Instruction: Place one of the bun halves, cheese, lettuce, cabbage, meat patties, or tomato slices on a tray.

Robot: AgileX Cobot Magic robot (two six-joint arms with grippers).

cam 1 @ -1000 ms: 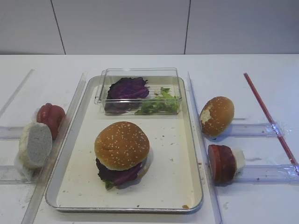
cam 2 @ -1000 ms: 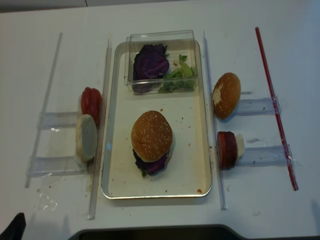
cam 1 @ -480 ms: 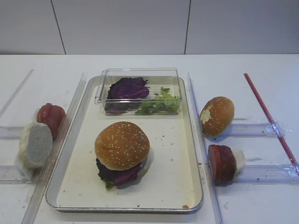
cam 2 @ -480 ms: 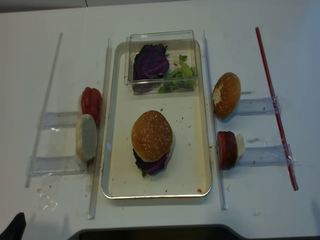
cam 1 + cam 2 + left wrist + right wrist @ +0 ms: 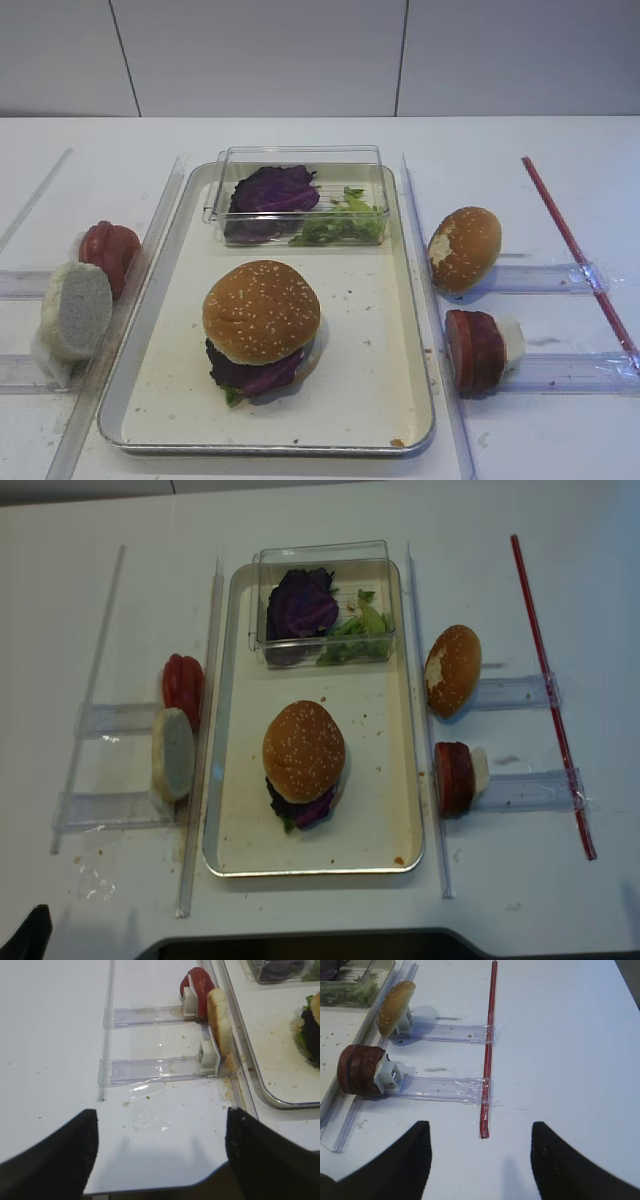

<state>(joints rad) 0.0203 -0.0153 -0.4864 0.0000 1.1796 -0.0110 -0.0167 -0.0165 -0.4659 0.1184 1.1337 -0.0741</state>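
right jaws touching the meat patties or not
Apart. The right wrist view shows bare table between the open right gripper and the meat patties.

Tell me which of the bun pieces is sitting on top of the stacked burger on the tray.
The sesame-seeded bun top in the middle of the tray. The other two bun halves stand in holders off the tray, one on each side.

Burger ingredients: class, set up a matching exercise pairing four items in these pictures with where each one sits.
Things:
1. sesame bun top
2. purple cabbage
3. meat patties
4. tomato slices

Places:
A. in the clear plastic box
B. on a holder, left of the tray
C. atop the stacked burger on the tray
D. on a holder, right of the tray

Pairs: 1-C, 2-A, 3-D, 4-B
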